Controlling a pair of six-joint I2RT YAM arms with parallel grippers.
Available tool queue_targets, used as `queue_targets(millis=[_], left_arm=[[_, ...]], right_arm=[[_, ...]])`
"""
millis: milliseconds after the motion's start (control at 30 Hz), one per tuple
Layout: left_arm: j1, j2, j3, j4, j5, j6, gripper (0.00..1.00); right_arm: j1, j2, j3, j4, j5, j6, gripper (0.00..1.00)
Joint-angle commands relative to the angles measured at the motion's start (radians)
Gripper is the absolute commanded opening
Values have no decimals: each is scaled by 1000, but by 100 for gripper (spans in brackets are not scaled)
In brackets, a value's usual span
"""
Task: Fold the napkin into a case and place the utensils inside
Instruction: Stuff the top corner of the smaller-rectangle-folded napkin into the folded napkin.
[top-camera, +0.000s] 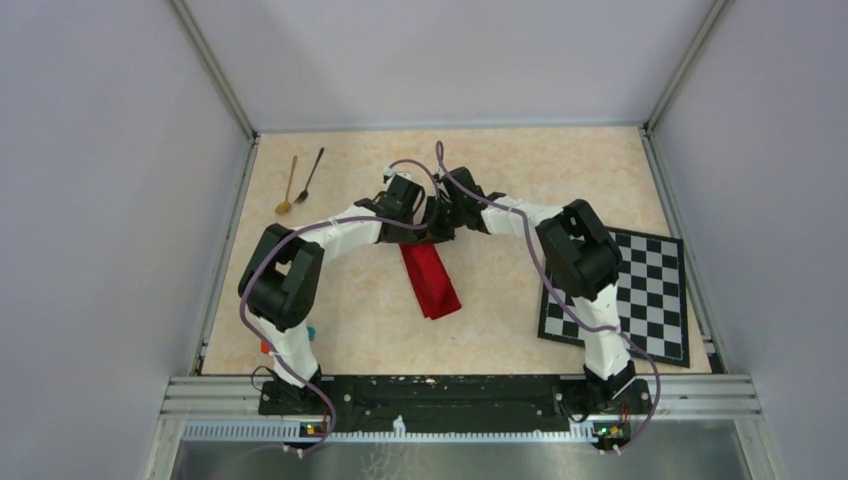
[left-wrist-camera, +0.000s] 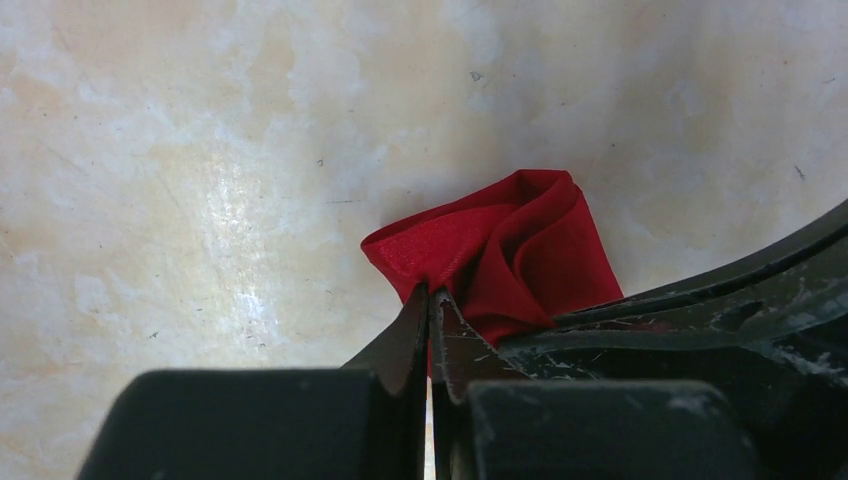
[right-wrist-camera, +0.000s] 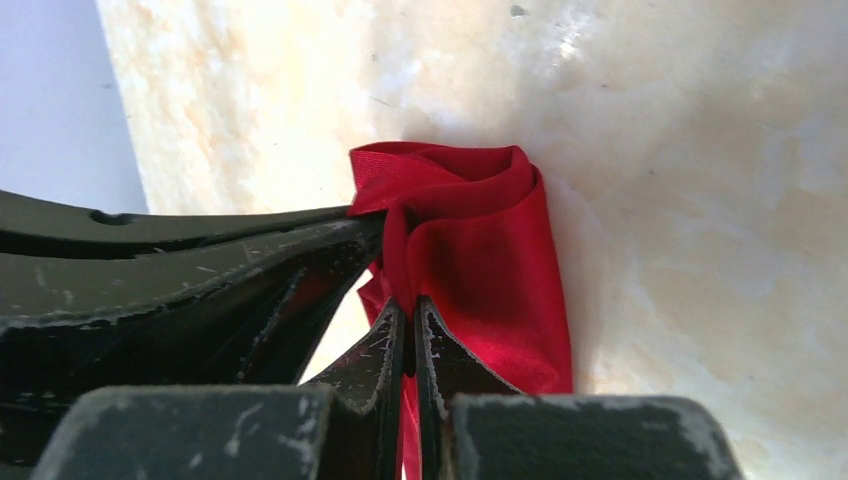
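The red napkin (top-camera: 431, 280) lies as a narrow folded strip in the middle of the table, its far end hidden under both grippers. My left gripper (top-camera: 424, 222) is shut on the napkin's (left-wrist-camera: 500, 245) bunched far end. My right gripper (top-camera: 446, 214) sits close beside it, shut on the same end of the napkin (right-wrist-camera: 480, 250). The left wrist view has the tips (left-wrist-camera: 430, 295) pinching a fold; the right wrist view has the tips (right-wrist-camera: 409, 303) pinching cloth too. The two utensils, a gold spoon (top-camera: 289, 186) and a black spoon (top-camera: 309, 177), lie side by side at the far left.
A black-and-white chequered mat (top-camera: 640, 295) lies at the right, partly under the right arm. Small coloured blocks (top-camera: 266, 347) sit near the left arm's base. Grey walls ring the table on three sides.
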Motion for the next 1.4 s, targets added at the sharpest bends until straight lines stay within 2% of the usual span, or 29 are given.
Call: queue_targets(millis=[0, 133, 300, 700, 800, 967, 1200, 1367], left_arm=[[10, -54, -21, 47, 18, 1, 0], [15, -61, -38, 57, 23, 1, 0], [16, -65, -42, 66, 35, 1, 0], [16, -94, -69, 94, 48, 10, 0], [17, -91, -72, 92, 50, 8, 0], [18, -87, -79, 93, 46, 8, 0], [18, -85, -79, 94, 49, 8, 0], [18, -89, -83, 93, 49, 8, 0]], right_arm=[[10, -47, 58, -193, 106, -97, 0], [10, -94, 51, -262, 140, -138, 0], [16, -68, 68, -236, 89, -139, 0], [19, 43, 54, 77, -62, 9, 0], [10, 19, -7, 192, -91, 45, 12], [-8, -32, -102, 294, -107, 62, 24], [-13, -87, -179, 379, -132, 79, 31], [-16, -114, -191, 378, -129, 74, 36]])
